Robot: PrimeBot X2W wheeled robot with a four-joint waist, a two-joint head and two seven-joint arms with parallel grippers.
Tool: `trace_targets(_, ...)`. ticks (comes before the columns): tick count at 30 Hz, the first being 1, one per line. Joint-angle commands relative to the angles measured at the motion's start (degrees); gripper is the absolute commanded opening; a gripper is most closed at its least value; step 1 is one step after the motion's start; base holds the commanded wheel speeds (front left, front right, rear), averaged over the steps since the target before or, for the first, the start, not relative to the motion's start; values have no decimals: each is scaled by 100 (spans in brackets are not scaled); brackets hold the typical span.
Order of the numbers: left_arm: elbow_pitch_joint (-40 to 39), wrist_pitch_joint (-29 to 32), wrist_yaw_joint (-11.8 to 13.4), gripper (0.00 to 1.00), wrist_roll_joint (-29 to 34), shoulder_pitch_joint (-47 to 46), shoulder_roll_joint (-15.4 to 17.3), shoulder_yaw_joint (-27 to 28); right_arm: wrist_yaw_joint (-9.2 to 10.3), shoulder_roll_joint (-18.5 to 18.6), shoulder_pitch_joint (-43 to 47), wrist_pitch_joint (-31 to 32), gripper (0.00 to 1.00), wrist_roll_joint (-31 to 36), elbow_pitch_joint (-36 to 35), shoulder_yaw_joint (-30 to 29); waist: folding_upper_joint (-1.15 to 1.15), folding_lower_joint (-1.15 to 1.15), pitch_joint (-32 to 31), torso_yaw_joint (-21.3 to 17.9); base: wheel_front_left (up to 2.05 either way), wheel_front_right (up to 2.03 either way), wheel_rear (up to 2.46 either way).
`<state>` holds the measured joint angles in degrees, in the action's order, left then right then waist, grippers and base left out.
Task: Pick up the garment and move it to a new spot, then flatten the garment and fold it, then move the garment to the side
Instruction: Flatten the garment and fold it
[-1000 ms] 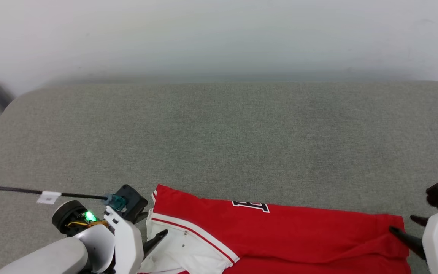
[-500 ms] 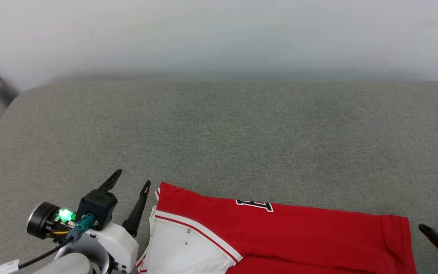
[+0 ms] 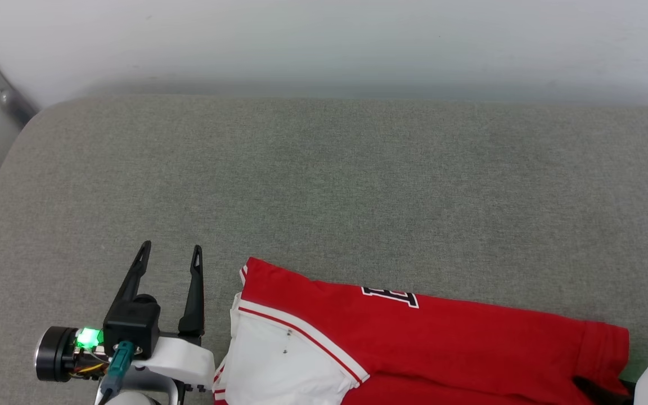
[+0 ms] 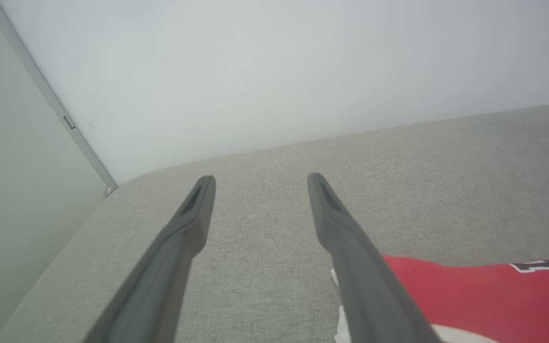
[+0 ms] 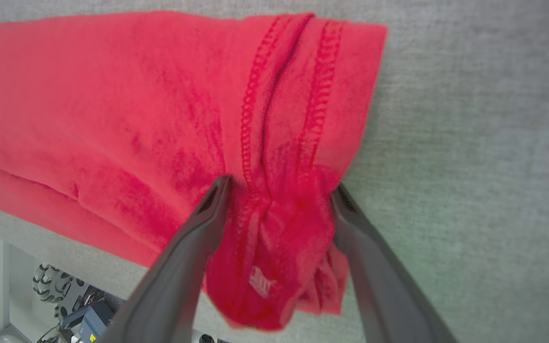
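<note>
1 garment (image 5: pixel 112 95) hem bunched in spread r hand (image 5: pixel 279 188).

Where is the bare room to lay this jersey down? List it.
Free: the broad grey cushion between the wall and the garment, and the strip left of the left gripper. Crowded: the near edge, where the garment lies with the right gripper astride its hem.
</note>
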<state>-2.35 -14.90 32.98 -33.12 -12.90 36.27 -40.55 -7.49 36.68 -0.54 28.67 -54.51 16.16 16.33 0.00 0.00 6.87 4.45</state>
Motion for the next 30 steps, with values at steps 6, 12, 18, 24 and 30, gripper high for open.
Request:
trace_targets(6,-29,-40,-214,100,685,611,-559,833,-11,-457,128,215,100,-59,174,512,0,0,25,21,0,0,0)
trace_targets(12,6,-40,-502,100,1218,1094,-1082,1677,-33,-531,-98,259,100,-13,257,703,0,0,-17,16,0,0,0)
trace_targets(18,-30,-40,-882,100,1687,1444,-1534,2283,-33,-361,-257,325,0,-82,218,792,0,0,-102,10,0,0,0)
trace_targets(24,-54,-40,-1176,100,2110,1790,-1944,2720,-5,-32,-431,224,0,-108,174,560,0,0,-227,-40,0,0,0)
trace_targets(30,-38,-40,-1422,100,2475,2057,-2225,2998,2,293,-429,182,0,-169,149,197,0,0,-360,-52,0,0,0)
